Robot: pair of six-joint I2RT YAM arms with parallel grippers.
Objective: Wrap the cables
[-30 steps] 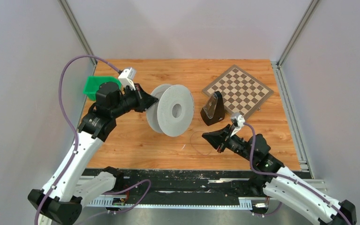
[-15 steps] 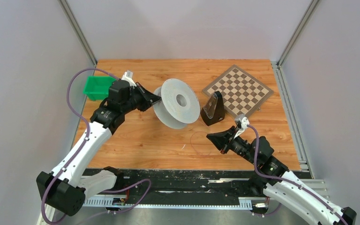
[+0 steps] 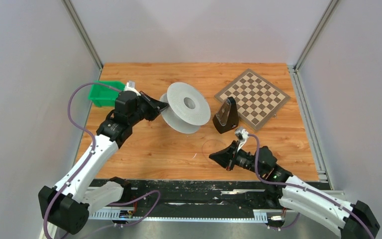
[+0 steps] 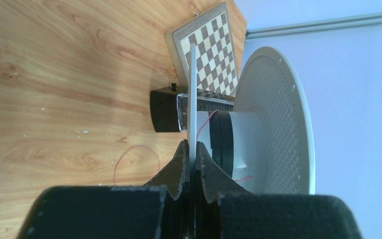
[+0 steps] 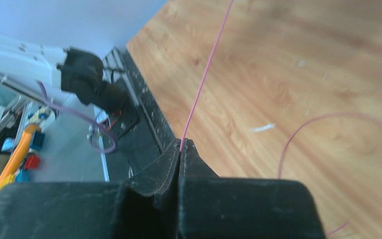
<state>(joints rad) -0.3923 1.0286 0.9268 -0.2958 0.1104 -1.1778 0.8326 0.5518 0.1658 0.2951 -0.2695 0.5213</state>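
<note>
Clamping one flange of the grey spool [image 3: 188,106] edgewise, the left gripper [image 3: 162,105] sat left of centre in the top view. The right gripper [image 5: 180,145] was pinched tight on the thin reddish cable [image 5: 205,74], whose slack looped on the table [image 3: 144,149] at lower centre.
</note>
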